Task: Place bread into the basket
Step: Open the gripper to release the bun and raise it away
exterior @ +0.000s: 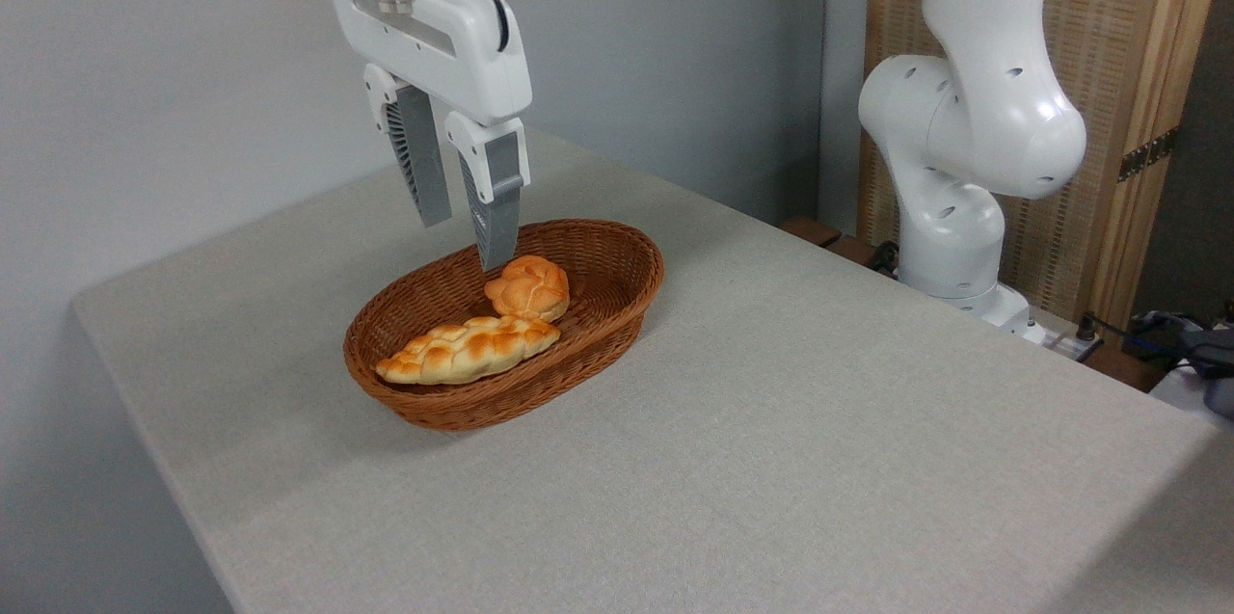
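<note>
The bread (pixel 527 287) sits knotted-top-up in the basket (pixel 617 306); the pincer (pixel 466 240) hangs above, parted, empty.

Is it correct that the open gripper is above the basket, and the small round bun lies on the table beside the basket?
Not quite. The camera view shows the bun lying inside the basket, next to the braided loaf, not on the table. The gripper is indeed open above the basket.
</note>
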{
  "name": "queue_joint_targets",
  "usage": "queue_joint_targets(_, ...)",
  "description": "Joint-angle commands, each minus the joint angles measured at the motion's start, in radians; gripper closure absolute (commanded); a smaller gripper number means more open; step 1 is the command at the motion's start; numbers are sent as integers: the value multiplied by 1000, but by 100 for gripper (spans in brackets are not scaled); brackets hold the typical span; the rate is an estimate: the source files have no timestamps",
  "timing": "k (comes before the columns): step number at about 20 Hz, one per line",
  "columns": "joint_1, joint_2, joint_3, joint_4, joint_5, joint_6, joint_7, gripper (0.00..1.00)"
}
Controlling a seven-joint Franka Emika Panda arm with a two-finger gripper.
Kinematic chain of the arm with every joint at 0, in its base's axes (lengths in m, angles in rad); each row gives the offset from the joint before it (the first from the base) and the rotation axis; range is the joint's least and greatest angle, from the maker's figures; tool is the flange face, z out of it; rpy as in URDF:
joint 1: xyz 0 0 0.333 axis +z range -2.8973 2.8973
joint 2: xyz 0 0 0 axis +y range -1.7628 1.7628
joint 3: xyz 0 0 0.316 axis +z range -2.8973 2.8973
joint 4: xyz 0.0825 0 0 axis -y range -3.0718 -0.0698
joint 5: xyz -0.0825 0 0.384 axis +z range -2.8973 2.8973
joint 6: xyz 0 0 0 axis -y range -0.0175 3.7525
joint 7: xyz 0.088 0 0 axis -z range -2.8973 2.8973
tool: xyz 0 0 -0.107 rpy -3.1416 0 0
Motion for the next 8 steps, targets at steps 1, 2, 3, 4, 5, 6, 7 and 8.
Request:
queue_joint_targets(1,-29,13,26,13,14,38,-21,0)
queue_joint_targets(2,-27,13,26,12,14,38,-18,0)
queue_joint_targets(3,-24,11,23,9,14,38,-17,0)
queue_joint_targets(4,-24,7,23,7,14,38,-15,0)
queue_joint_targets(5,-24,8,23,7,14,37,-15,0)
queue_joint_targets(6,-24,8,23,6,14,32,-17,0)
queue_joint_targets(7,-24,8,23,6,14,31,-15,0)
queue_joint_targets(8,-24,8,23,7,14,31,-15,0)
